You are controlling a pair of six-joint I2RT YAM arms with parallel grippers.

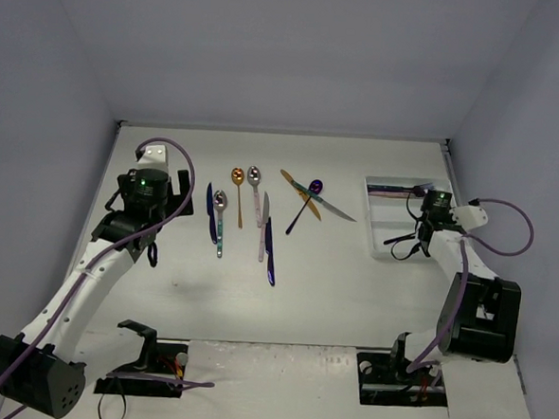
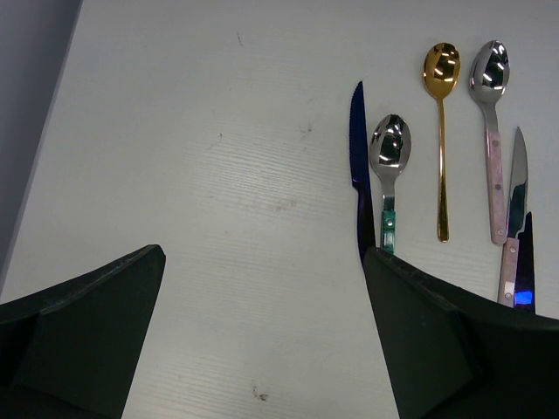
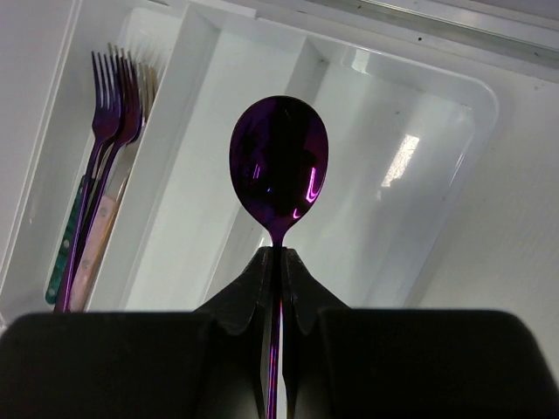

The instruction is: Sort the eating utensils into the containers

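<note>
Pinching a purple spoon (image 3: 279,161) by the handle just under its bowl, the right fingers (image 3: 260,288) are closed tight on it, one on each side of the thin stem. The bowl stands straight out past the fingertips at the centre of the right wrist frame. The rest of the handle shows between the fingers, running down to the bottom of the frame.

Behind the spoon is the white tray (image 3: 486,100), with three long compartments running lower left to upper right. The bowl overlaps the divider between the middle and right-hand compartments. Cannot tell which of the two it is over, nor whether it touches the tray. The left-hand compartment holds a bundle of forks (image 3: 106,105), tines toward the top of the frame: two purple, one teal-handled, one pale pink-handled.

Left fingers (image 2: 83,327) are spread wide, gripping nothing, with bare counter (image 2: 218,175) between them. All the utensils in the left wrist frame lie right of that gap:
- dark blue knife (image 2: 358,148), its lower end hidden behind the right-hand finger
- silver spoon with teal handle (image 2: 389,148), close alongside the knife
- gold spoon (image 2: 441,70)
- silver spoon with pinkish handle (image 2: 489,74)
- silver knife with pale handle (image 2: 517,175), near the right edge

Bowls and blade tips point to the top of the frame.

From above, a crossed cluster of utensils (image 1: 309,200) lies between this row and the tray, apart from both
</note>
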